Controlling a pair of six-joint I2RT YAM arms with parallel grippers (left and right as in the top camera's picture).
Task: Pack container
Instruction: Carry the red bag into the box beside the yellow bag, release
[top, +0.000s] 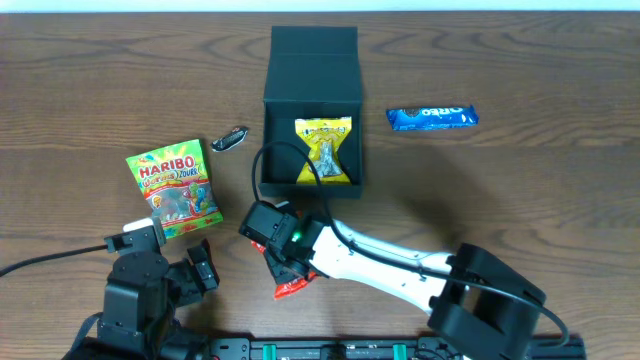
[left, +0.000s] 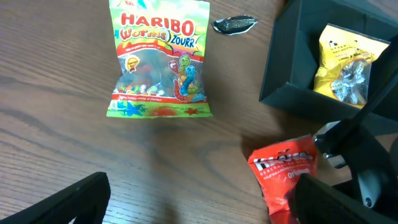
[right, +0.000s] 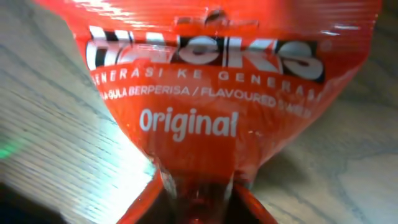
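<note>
The dark square container (top: 312, 100) stands open at the back middle, lid flap tipped back, with a yellow snack packet (top: 323, 150) inside; it also shows in the left wrist view (left: 283, 68). My right gripper (top: 287, 275) is shut on a red Hacks Original candy packet (right: 205, 93), low over the table in front of the container; the packet also shows in the left wrist view (left: 285, 171). My left gripper (left: 199, 202) is open and empty near the front left, with the Haribo bag (top: 173, 185) just beyond it.
A blue Oreo packet (top: 432, 117) lies right of the container. A small dark wrapped sweet (top: 230, 139) lies between the Haribo bag and the container. A black cable (top: 275, 160) loops from the right arm over the container's front edge.
</note>
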